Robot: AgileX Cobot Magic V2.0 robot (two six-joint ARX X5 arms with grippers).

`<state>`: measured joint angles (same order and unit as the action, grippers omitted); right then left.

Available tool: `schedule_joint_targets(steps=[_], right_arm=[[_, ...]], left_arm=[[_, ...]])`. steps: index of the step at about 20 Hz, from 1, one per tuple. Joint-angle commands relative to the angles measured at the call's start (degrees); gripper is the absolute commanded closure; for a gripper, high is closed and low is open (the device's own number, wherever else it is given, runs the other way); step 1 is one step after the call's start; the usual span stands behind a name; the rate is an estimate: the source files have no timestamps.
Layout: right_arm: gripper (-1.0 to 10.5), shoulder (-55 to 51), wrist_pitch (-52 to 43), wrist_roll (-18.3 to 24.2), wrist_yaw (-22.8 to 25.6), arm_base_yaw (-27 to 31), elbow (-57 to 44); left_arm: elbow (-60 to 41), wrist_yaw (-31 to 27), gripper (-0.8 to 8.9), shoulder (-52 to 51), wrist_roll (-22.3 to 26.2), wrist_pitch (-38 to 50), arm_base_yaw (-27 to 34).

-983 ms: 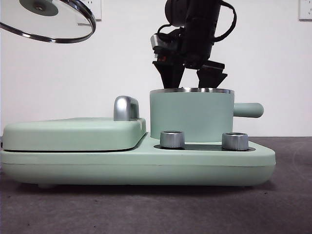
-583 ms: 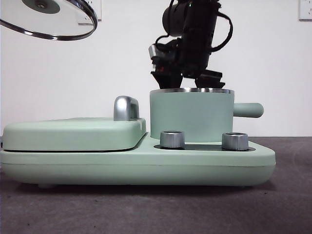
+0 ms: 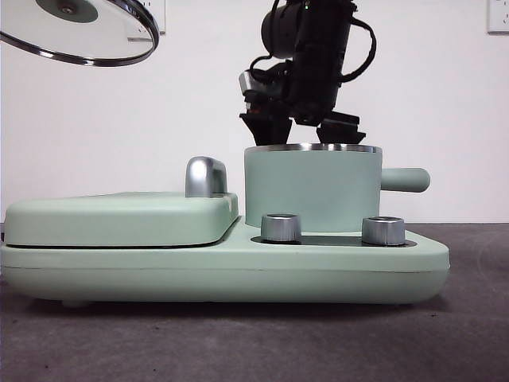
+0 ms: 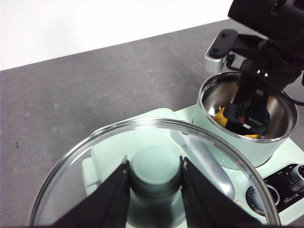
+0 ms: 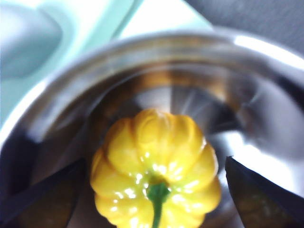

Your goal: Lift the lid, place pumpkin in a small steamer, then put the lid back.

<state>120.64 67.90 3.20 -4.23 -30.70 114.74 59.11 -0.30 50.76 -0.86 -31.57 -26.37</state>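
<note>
Far left and high in the front view: lid held aloft, tilted, well apart from the pot. Left tool pinching the lid's mint-green knob between its two jaws, glass disc hanging around them in the left wrist view.

Below on the counter: flat griddle cover with its chrome handle, nothing touching either.

Further right: small steamer standing on the base unit behind two steel dials, side handle pointing right. Right tool dipped at the steel rim, jaws partly inside the pot. In the right wrist view, pumpkin sitting upright on the pot floor, green stem up, jaws spread wide on either side with clear gaps, no contact. Also glimpsed as a yellow patch behind the black jaws in the left wrist view.

Step in hand, by judgement: placing just done, pumpkin released inside, lid not yet back.

Next move likely calls for lifting the right tool straight up without clipping the rim or nudging the pumpkin, then carrying the lid across, levelling it, centring over the rim, lowering, and only then letting go of the knob.
</note>
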Motion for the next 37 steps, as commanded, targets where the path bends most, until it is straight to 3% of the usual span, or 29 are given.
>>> schedule_joint_targets(steps=[1,12,20,26,32,37], right_arm=[[4.8,-0.3,0.9,0.1,1.1,-0.5,2.8],[5.3,-15.8,-5.2,-1.4,3.7,-0.2,-0.5],[5.3,-34.7,-20.5,-2.5,4.1,-0.1,-26.1],[5.6,-53.1,-31.9,-5.9,4.3,-0.3,-48.7],[5.6,-69.5,-32.1,-9.7,4.3,-0.3,-64.0],[5.6,-75.4,-29.7,-12.0,4.7,-0.3,-67.6]], left_arm=[[0.9,-0.2,7.98,0.2,0.4,1.6,-0.2],[0.9,-0.2,7.98,0.2,1.7,1.6,-0.1],[0.9,0.1,7.98,0.2,1.7,1.6,-0.2],[0.9,1.5,7.98,1.0,1.7,4.7,-0.3],[0.9,6.9,7.98,6.7,3.7,9.9,-2.2],[0.9,9.2,7.98,11.9,6.1,15.0,-4.5]])
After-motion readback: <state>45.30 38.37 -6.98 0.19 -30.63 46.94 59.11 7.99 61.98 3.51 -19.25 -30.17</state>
